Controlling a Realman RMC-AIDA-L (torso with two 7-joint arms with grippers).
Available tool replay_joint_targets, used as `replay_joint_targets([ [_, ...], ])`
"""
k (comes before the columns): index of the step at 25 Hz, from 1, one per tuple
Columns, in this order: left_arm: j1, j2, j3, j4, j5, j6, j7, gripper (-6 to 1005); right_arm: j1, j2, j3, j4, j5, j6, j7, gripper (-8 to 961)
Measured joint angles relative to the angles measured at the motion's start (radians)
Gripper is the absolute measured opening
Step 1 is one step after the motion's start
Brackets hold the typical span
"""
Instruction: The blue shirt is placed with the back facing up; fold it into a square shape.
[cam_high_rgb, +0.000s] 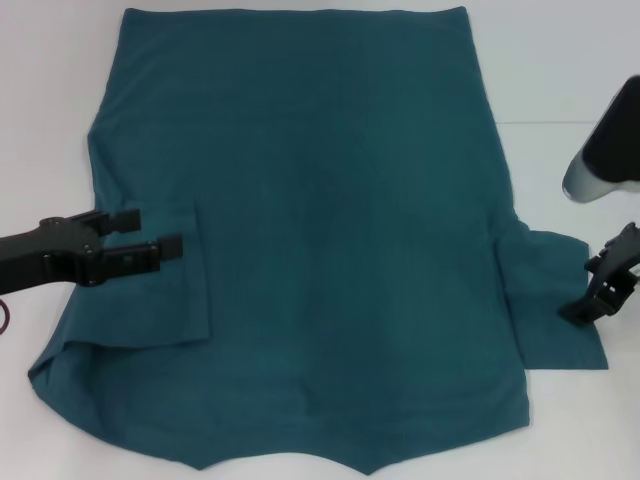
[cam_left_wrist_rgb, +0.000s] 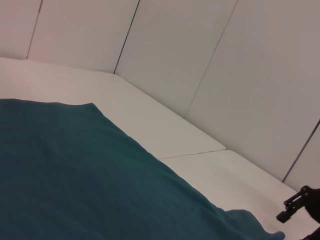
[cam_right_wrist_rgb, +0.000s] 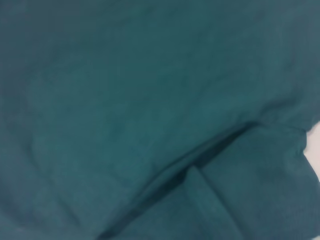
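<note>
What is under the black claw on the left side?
Under the left gripper lies the blue shirt, where its left sleeve is folded in over the body. The white table beneath the cloth there is covered and cannot be seen.

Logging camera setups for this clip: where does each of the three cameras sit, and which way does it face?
Head: high on the robot, looking down at the blue shirt on the white table; left gripper open over the folded-in sleeve, right gripper at the other sleeve.
Left wrist: low, looking across the shirt toward wall panels; the right gripper shows far off.
Right wrist: close above shirt fabric; no robot parts.
All share the shirt.
</note>
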Motion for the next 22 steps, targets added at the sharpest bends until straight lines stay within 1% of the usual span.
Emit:
replay_joint_targets([
  [6, 0.001, -0.003, 0.001, -0.024, 0.0, -0.006, 0.009, 951, 0.01, 0.001, -0.004, 0.111, -0.02, 0.115, 0.025, 777],
  [10, 0.0, -0.005, 0.001, -0.029, 0.0, -0.011, 0.01, 951, 0.013, 0.0, 0.0, 0.15, -0.018, 0.151, 0.026, 777],
  [15, -0.005, -0.005, 0.0, -0.029, 0.001, -0.011, 0.01, 951, 0.014, 0.0, 0.006, 0.164, -0.014, 0.171, 0.028, 710],
  [20, -0.008, -0.005, 0.0, -0.03, 0.001, -0.011, 0.011, 951, 0.012, 0.001, 0.005, 0.166, 0.008, 0.172, 0.021, 490],
  [22, -0.008, -0.005, -0.001, -0.03, 0.001, -0.011, 0.01, 951, 0.011, -0.001, 0.002, 0.17, 0.021, 0.172, 0.014, 461],
])
